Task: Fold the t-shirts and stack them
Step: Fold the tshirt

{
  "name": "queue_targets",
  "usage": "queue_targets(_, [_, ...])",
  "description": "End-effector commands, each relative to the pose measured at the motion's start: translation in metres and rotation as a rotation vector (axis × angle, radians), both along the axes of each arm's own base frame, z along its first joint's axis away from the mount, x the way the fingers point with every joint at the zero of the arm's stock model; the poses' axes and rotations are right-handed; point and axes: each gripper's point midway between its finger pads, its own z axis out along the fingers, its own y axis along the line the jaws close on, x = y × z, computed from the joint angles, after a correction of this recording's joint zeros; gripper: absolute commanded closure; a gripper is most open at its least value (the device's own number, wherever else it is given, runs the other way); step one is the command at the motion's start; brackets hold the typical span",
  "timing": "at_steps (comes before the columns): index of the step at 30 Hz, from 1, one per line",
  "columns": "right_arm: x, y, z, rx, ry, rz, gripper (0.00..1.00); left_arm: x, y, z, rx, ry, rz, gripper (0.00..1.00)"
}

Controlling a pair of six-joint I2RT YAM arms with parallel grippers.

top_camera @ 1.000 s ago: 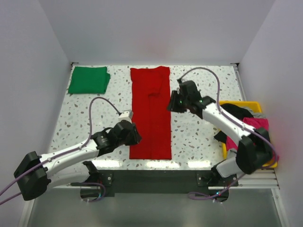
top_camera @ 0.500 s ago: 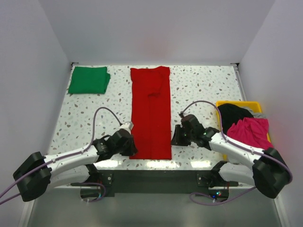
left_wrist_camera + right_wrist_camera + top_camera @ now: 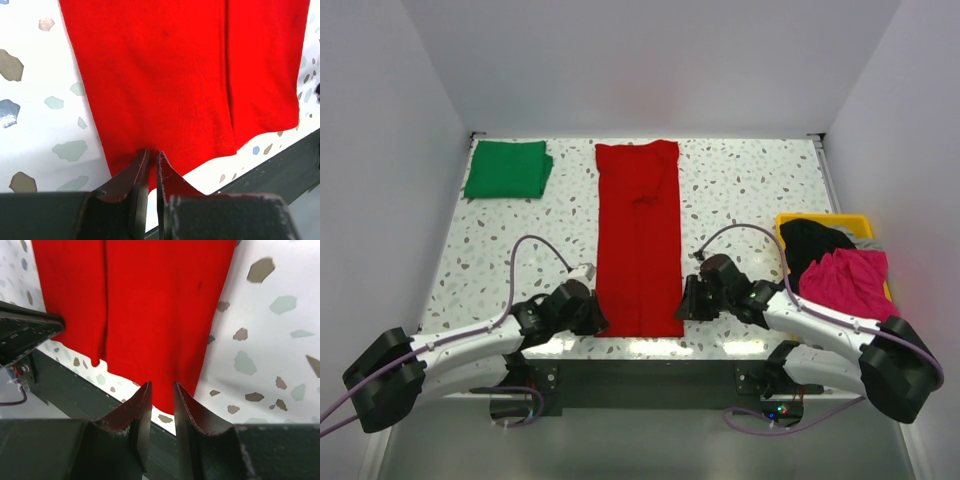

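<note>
Where white walls (image 3: 650, 70) enclose a speckled table (image 3: 740, 190), two shirts lie: red shirt (image 3: 638, 240), a long flat strip, and green shirt (image 3: 506, 168), folded square. At one hem corner, left gripper (image 3: 150, 156) nearly closed, grip unclear; right gripper (image 3: 161, 390) parted astride the other. Green lies well beyond left gripper.

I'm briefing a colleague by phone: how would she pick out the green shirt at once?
Start at the speckled table and go to its far left corner. There lies the green t-shirt, a neat folded rectangle. Its neighbour, the red t-shirt, is a long strip down the table's middle.
</note>
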Motion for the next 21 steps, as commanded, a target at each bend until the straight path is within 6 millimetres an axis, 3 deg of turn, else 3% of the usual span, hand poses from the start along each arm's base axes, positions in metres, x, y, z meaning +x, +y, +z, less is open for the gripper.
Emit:
queue_targets(1, [-0.005, 0.013, 0.0, 0.041, 0.003, 0.016, 0.73, -0.009, 0.008, -0.011, 0.015, 0.04, 0.009, 0.85])
queue_targets(13, [-0.032, -0.011, -0.041, -0.087, 0.088, 0.039, 0.74, -0.008, 0.006, -0.011, 0.008, 0.038, 0.011, 0.85])
queue_targets(21, [-0.035, -0.018, -0.044, -0.147, 0.103, 0.058, 0.76, -0.005, 0.004, -0.002, 0.01, 0.029, 0.009, 0.85])
